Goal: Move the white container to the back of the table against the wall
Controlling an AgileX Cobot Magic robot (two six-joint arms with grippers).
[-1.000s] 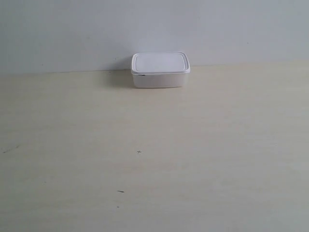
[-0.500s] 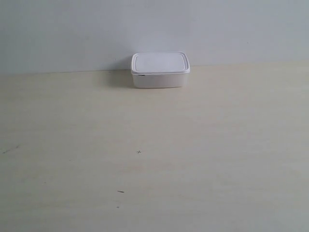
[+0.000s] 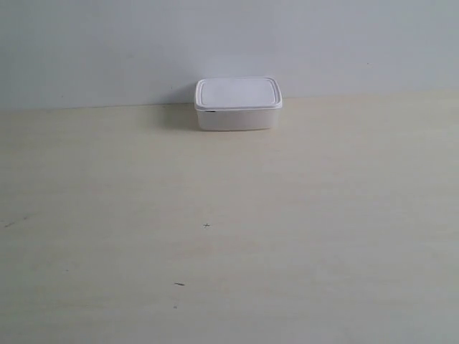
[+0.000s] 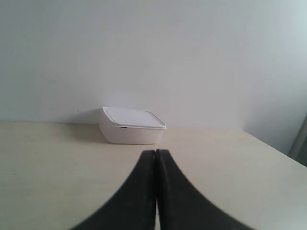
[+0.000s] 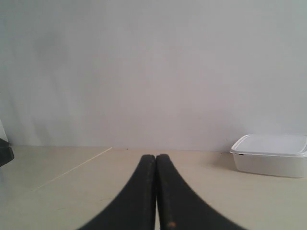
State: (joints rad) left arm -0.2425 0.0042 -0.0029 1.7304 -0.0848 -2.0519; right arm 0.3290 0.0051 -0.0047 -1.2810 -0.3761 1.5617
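The white container (image 3: pixel 238 104) seems set against the far wall (image 3: pixel 229 43). The left gripper (image 4: pixel 156 153) and right gripper (image 5: pixel 156 157) are pinched together, empty. Avoid nudging the box.

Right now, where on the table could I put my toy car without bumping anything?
Nearly all of the table in front of the white container is bare, and so are the strips along the wall on either side of it. The only taken spot is at the back middle, where that container sits by the wall.
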